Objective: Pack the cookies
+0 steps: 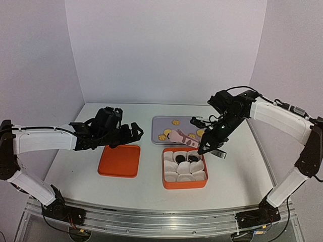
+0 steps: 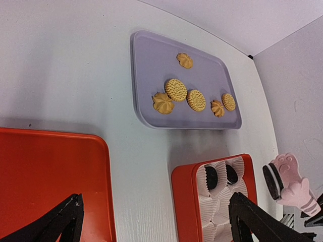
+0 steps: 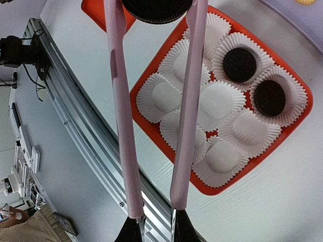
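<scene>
Squeezing the pink tongs (image 3: 119,106) so their tips pinch a black cookie (image 3: 157,10) out ahead of it, the right hand (image 3: 154,231) poises it high by the empty paper cups (image 3: 217,101) of the orange box (image 1: 184,185), likely for dropping in, while the left hand (image 1: 129,133) hangs spread wide, holding nothing.

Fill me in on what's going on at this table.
The right claw squeezes pink tongs that pinch a black cookie beside the orange box of paper cups. Two black cookies already sit in cups; six golden cookies wait on the lavender tray. The left claw hangs open near the orange lid, holding nothing.
</scene>
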You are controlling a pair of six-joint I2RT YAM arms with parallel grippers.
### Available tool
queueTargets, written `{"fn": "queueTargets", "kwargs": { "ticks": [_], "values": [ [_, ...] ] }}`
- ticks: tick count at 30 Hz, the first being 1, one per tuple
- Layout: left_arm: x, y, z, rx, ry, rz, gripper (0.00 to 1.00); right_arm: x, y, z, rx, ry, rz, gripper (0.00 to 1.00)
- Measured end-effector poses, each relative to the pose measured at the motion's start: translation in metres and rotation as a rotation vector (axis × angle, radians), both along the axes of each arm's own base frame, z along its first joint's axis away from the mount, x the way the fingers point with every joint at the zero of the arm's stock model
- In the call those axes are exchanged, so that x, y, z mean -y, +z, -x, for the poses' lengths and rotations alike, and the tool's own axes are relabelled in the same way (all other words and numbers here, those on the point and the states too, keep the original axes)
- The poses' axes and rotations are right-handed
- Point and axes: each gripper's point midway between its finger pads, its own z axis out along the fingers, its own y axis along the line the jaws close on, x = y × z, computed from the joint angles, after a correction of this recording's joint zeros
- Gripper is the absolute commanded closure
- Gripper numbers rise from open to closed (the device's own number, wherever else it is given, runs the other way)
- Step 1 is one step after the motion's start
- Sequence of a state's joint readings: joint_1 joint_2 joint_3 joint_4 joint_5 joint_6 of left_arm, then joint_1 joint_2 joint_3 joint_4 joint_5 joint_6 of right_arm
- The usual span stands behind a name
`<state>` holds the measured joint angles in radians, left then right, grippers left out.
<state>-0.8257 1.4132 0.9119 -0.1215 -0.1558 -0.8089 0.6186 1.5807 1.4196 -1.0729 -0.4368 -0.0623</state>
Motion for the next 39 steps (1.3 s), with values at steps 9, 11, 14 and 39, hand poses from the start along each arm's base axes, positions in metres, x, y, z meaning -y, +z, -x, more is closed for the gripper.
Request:
{"fn": "queueTargets", "kwargs": {
  "ticks": [9, 11, 14, 39],
  "values": [
    [0.001, 0.000, 0.001, -0.002, -0.004, 0.005, 0.00, -0.015, -0.032, 0.004, -0.149, 0.012, -0.005, 0.90],
    [0.001, 0.001, 0.001, -0.002, -0.004, 0.007, 0.00, -0.015, -0.038, 0.006, -0.172, 0.012, 0.002, 0.90],
    [0.001, 0.003, 0.001, 0.004, -0.004, 0.014, 0.00, -0.017, -0.043, 0.007, -0.202, 0.007, 0.004, 0.90],
    [-0.004, 0.006, 0.005, 0.011, 0.001, 0.031, 0.00, -0.020, -0.082, 0.002, -0.311, -0.060, 0.079, 0.91]
  ]
}}
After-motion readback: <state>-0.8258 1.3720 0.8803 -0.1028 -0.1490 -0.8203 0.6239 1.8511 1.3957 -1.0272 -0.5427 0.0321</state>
